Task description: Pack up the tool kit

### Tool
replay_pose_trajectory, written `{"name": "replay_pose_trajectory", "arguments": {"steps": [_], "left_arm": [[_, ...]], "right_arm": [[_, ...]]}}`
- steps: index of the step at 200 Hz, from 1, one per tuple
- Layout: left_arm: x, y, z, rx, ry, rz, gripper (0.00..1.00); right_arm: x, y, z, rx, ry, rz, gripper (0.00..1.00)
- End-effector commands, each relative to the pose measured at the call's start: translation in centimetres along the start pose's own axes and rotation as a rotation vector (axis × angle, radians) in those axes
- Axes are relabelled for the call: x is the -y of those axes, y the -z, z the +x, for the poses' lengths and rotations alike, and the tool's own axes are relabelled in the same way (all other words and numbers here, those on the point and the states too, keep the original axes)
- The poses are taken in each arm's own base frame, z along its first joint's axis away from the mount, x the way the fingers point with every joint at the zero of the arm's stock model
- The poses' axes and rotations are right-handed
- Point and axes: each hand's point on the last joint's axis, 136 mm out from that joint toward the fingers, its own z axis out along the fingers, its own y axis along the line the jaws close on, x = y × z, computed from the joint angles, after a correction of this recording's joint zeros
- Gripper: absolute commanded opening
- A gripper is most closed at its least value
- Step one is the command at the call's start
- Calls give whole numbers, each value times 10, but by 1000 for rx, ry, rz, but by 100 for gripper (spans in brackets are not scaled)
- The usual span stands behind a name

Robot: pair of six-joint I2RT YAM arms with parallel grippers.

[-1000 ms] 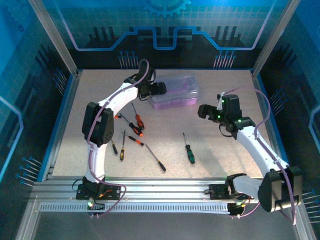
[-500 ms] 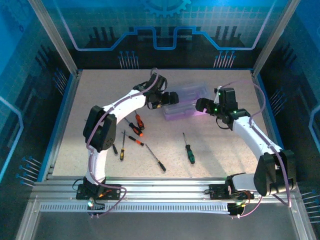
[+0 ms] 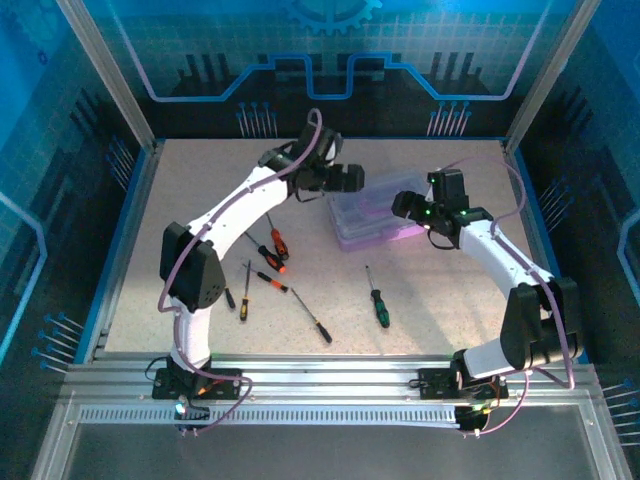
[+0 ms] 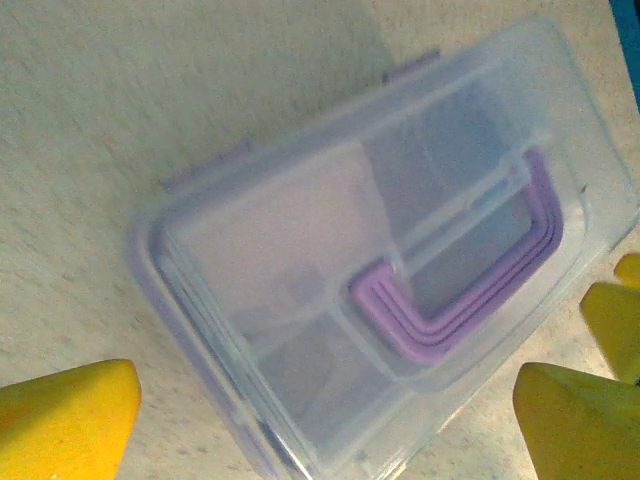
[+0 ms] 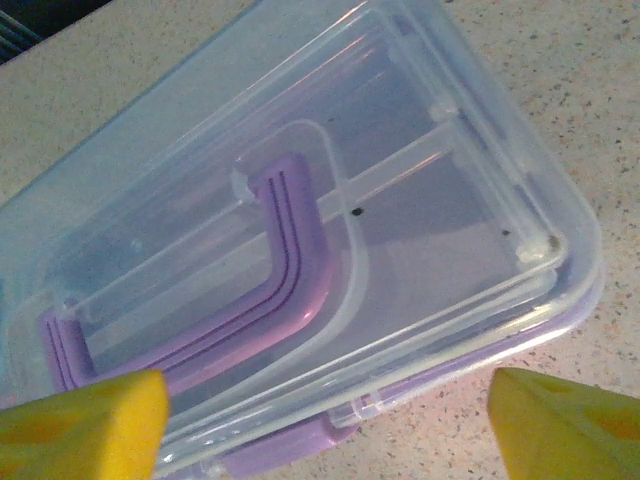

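Top external view: the case (image 3: 375,215) lies at the far middle of the speckled table (image 3: 450,290). The left gripper (image 3: 347,180) and right gripper (image 3: 405,206) stand at opposite ends of it. Both wrist views show yellow fingertips (image 4: 65,415) (image 5: 80,425) spread wide above the case, pinching nothing; contact with the plastic cannot be judged.

Step in hand, as a judgement: the 2 grippers are lining up on the closed case before opening it. No tool has been packed yet. The slim orange-and-black screwdrivers (image 3: 278,244) and 1 green-handled screwdriver (image 3: 380,306) lie loose on the near half of the table, well apart from the case.

The next move likely calls for 1 gripper to steady the base while the other frees the small purple latches (image 4: 205,170) and lifts the lid.

Materials: a smooth, glossy, clear rectangular lid (image 5: 470,140) with rounded corners; a translucent purple base; and a ribbed purple U-shaped handle (image 5: 290,250) folded flat. The plastic looks slippery.
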Motion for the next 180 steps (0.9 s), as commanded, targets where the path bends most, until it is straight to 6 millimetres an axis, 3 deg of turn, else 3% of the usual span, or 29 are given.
{"name": "replay_pose_trajectory", "arguments": {"steps": [1, 23, 45, 68, 88, 116, 180], "left_arm": [[-17, -20, -5, -25, -123, -80, 97], [-1, -44, -11, -7, -180, 5, 99], [0, -70, -10, -16, -215, 27, 99], [-3, -95, 4, -56, -184, 48, 99], [-4, -106, 21, -98, -150, 76, 99], [-12, -92, 37, -119, -133, 59, 97], [-34, -46, 71, -144, -65, -4, 96]], "right_arm": [[6, -2, 3, 1, -58, -29, 79], [-1, -16, 8, -76, -44, -67, 75], [-6, -26, 6, -98, -34, -83, 74], [-15, -38, -1, -115, -14, -115, 74], [-30, -51, -8, -132, -9, -174, 74], [-50, -71, -14, -154, -9, -214, 72], [-119, -106, -16, -216, -15, -351, 70]]}}
